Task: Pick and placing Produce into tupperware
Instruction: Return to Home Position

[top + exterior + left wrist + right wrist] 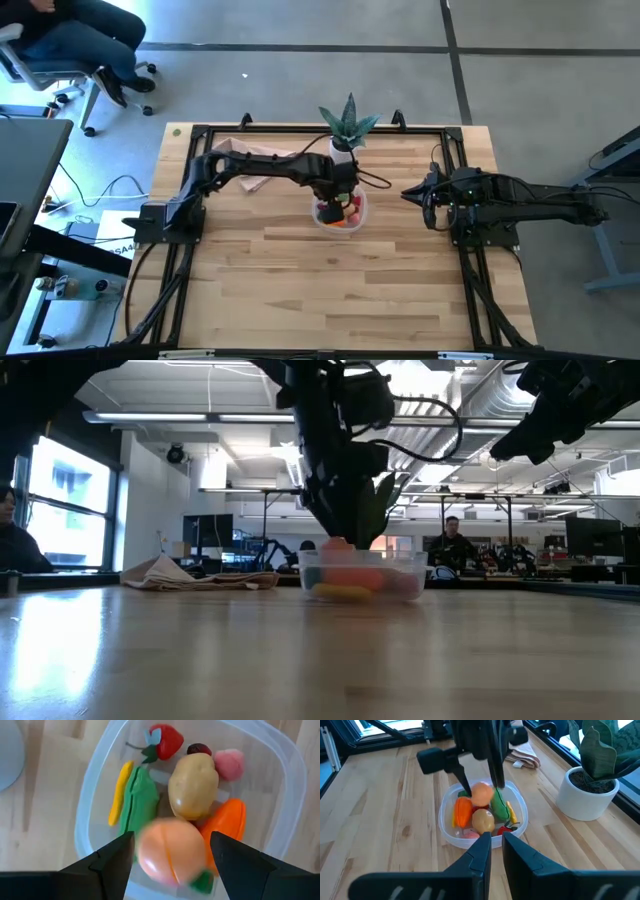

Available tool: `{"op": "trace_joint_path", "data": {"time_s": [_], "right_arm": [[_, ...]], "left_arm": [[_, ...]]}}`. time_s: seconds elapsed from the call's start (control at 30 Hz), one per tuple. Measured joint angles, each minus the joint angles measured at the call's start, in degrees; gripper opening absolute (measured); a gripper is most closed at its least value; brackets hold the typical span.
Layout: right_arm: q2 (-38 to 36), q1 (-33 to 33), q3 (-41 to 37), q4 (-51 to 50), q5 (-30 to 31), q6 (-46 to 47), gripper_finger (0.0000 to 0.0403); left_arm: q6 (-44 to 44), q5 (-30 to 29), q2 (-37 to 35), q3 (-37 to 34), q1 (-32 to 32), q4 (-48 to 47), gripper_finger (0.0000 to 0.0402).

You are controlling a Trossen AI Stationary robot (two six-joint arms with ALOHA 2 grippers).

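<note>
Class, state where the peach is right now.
The peach is dropping into the tupperware, above the potato and carrot, between the left gripper's open fingers (left wrist view).

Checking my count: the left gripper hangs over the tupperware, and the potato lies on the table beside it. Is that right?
Not quite. The potato lies inside the tupperware, not on the table beside it; the left wrist view shows this. The left gripper does hang over the tupperware, as you said.

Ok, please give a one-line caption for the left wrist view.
Left gripper, fingers open, letting the peach drop into the tupperware with other produce.
</note>
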Motion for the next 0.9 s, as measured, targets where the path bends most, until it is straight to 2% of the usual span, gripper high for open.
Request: {"op": "trace_joint_path", "data": {"time_s": [0.37, 0.6, 0.9], "right_arm": [[0.0, 0.0, 0.0, 0.0, 0.0, 0.0, 0.0035], [0.0, 0.0, 0.0, 0.0, 0.0, 0.0, 0.0035], [0.0, 0.0, 0.0, 0.0, 0.0, 0.0, 0.0035]], "left_arm": [[0.1, -0.8, 0.9, 0.0, 0.0, -0.8, 0.0206], [0.2, -0.8, 0.8, 0.0, 0.0, -0.8, 0.0193], [-1.8, 1.1, -6.0, 0.1, -0.2, -1.6, 0.0193]]}}
